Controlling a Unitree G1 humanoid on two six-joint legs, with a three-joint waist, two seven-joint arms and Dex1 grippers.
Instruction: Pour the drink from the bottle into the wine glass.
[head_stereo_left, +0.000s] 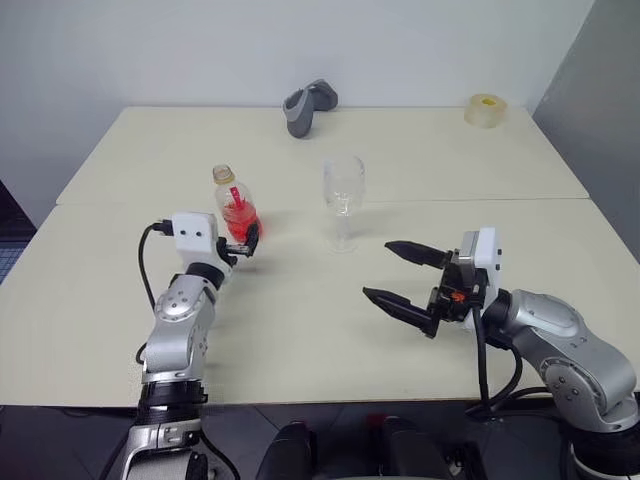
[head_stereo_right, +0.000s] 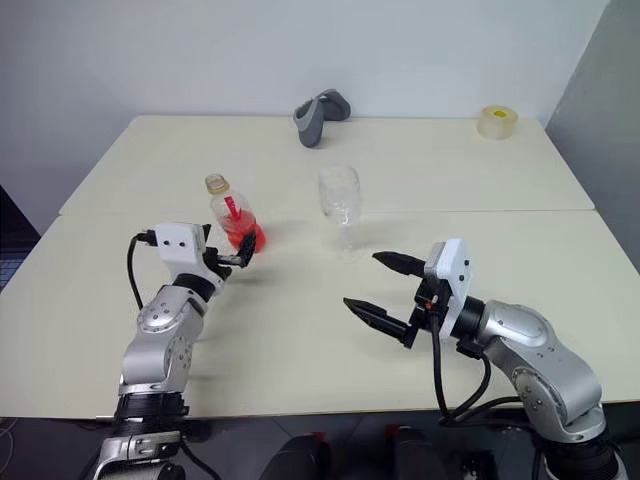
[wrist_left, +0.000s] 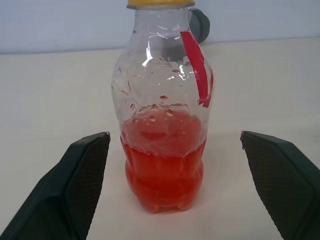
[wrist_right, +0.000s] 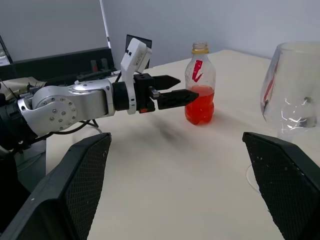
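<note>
Upright, the bottle holds red drink; wine glass empty; both jaws open.

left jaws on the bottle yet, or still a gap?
Apart. The left wrist view shows the bottle standing between the open left gripper jaws, bare table visible on both sides.

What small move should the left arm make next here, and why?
Probably ease the left gripper a little further forward, then close. Its open black fingers flank the small clear plastic bottle of red-orange drink without touching it, and the bottle stands upright on the cream table, left of the empty clear wine glass.
</note>
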